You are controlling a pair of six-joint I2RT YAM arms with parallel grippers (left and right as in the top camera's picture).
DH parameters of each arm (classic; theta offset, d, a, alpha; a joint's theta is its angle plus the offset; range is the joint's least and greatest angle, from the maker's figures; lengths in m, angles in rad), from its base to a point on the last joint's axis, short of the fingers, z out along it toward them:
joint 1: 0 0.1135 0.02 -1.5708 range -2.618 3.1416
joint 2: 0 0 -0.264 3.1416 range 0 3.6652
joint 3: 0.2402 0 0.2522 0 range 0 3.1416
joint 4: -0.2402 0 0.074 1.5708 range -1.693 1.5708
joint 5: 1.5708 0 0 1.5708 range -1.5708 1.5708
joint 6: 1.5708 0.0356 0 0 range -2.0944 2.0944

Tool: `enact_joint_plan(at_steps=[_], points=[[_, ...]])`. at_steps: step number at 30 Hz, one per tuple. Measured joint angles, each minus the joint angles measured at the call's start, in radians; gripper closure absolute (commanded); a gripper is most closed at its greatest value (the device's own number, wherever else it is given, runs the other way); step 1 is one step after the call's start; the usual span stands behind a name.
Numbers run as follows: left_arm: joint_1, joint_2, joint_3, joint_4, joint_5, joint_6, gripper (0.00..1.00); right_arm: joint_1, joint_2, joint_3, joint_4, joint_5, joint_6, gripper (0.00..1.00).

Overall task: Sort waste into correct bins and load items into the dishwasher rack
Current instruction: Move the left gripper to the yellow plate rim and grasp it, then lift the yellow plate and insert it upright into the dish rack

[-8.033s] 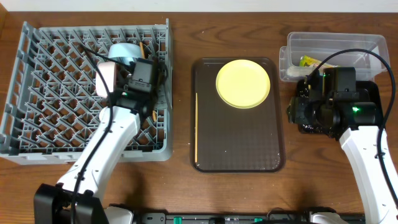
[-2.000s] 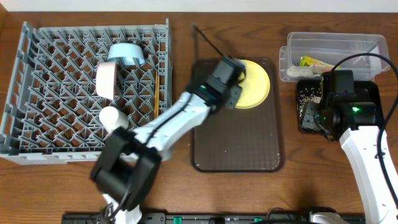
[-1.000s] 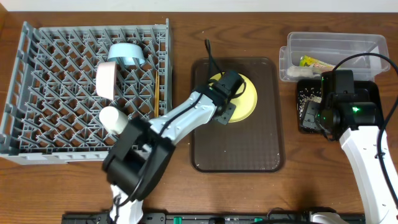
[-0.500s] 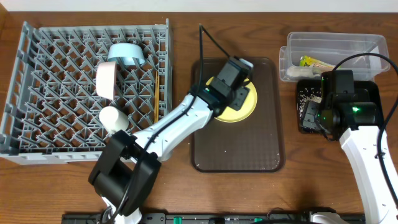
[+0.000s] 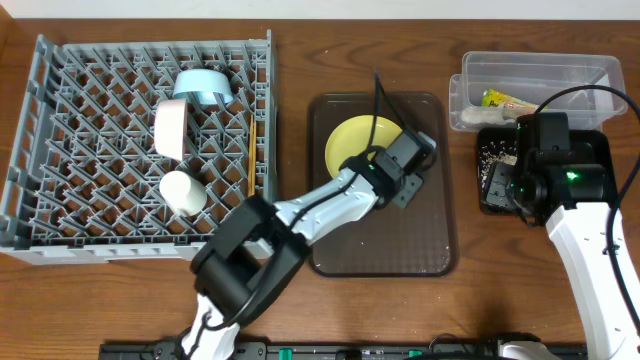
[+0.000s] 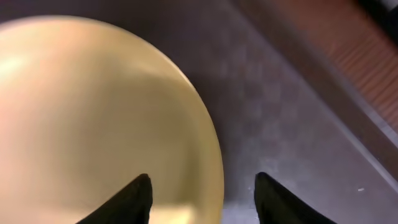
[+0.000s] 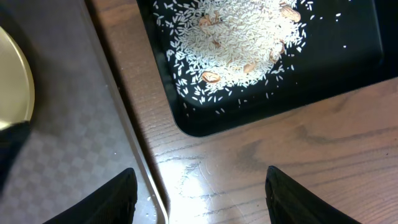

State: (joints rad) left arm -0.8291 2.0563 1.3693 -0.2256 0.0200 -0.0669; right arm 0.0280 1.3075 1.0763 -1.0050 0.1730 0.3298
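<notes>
Overhead: shows the left gripper (image 5: 405,172) stretched across the brown serving tray (image 5: 380,245) to the right edge of the yellow plate (image 5: 352,142), the only dish outside the dishwasher rack (image 5: 70,170) (light-blue bowl (image 5: 203,85), white bowl (image 5: 170,128), cup (image 5: 182,190) and chopsticks (image 5: 251,150) already slotted there). Left wrist: shows jaws wide apart astride the plate's rim, nothing clamped, probably set for an edge pinch. Right wrist: shows the right gripper (image 7: 199,202) spread wide and empty, hovering by a corner of the black tray (image 7: 348,74) holding rice (image 7: 236,31).

You get open floor on the brown serving tray's (image 5: 400,245) front half, left arm (image 5: 320,200) slanting across its left side, yellow plate (image 5: 355,140) filling the back
</notes>
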Motion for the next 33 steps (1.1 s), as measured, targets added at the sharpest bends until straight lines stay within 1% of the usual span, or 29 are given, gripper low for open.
enact_joint_plan(at_steps=[4,8,11,12,14,18,25,28,33], points=[[-0.006,0.037,0.0,0.0,0.0,0.023,0.52,0.0,0.0,0.0,0.0,0.0,0.0,0.36],[-0.006,0.05,0.0,0.007,-0.004,0.031,0.74,0.0,0.0,0.0,0.0,0.0,0.0,0.36],[-0.006,0.05,0.0,0.006,-0.006,0.042,0.81,0.0,0.0,0.0,0.0,0.0,0.0,0.36],[-0.006,0.05,0.0,0.006,-0.005,0.04,0.86,0.0,0.0,0.0,0.0,0.0,0.0,0.36],[-0.007,0.05,0.0,0.006,-0.004,0.045,0.92,0.0,0.0,0.0,0.0,0.0,0.0,0.36],[-0.009,0.049,0.006,0.008,-0.018,0.05,0.94,0.0,0.0,0.0,0.0,0.0,0.0,0.36],[-0.009,0.021,0.006,-0.023,-0.024,0.05,0.94,0.0,0.0,0.0,0.0,0.0,0.0,0.36],[-0.009,-0.029,0.004,-0.049,-0.023,0.049,0.94,0.0,0.0,0.0,0.0,0.0,0.0,0.36],[-0.004,-0.185,0.003,-0.087,-0.014,0.046,0.94,0.0,0.0,0.0,0.0,0.0,0.0,0.36]])
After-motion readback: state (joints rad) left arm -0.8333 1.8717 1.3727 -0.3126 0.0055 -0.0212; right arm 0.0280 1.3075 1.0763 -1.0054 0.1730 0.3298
